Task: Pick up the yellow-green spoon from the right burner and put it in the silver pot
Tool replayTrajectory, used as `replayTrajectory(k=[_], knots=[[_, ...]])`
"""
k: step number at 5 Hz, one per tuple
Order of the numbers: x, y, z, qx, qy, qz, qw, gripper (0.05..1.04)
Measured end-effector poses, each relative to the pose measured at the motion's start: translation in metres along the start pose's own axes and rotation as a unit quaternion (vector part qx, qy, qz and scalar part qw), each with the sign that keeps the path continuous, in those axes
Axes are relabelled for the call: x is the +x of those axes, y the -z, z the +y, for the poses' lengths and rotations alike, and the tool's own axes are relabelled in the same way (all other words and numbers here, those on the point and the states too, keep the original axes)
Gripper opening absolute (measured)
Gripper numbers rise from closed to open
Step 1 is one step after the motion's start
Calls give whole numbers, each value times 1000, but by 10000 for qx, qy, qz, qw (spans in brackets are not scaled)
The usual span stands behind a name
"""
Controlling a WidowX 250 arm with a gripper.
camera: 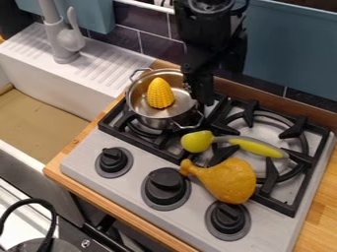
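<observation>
The black gripper (199,91) hangs down at the right rim of a metal pot (156,118), close to or against it; contact cannot be made out. The pot stands on the left burner, one handle toward the back left and the other toward the front right. Inside it a yellow corn cob (160,93) stands tilted upright. In front of the gripper, a yellow-green spoon with a grey and yellow-green handle lies on the grate. Nearer the front, a mustard-yellow toy drumstick (227,180) rests partly over the grate's front edge.
Black grates (299,127) cover the stove, with three black knobs (166,182) along its front. To the left are a white sink (43,74) and a grey faucet (62,42). A tiled wall with blue panels (289,49) rises behind. Wooden counter (322,211) borders the stove.
</observation>
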State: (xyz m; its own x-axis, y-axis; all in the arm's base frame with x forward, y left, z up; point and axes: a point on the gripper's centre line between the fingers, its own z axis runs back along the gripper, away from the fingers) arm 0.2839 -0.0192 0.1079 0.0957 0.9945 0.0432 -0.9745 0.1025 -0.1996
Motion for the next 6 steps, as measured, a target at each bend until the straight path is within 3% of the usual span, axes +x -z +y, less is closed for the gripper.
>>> replayTrajectory(k=[2,4,5,6], knots=[[-14,16,3,200,-148,-10,9997,1001],[-27,26,-6,-16,-389,73,9992,1001],[-39,39,-1,208,-586,-73,9980,1001],[-48,46,2,250,-566,-113,9980,1001]])
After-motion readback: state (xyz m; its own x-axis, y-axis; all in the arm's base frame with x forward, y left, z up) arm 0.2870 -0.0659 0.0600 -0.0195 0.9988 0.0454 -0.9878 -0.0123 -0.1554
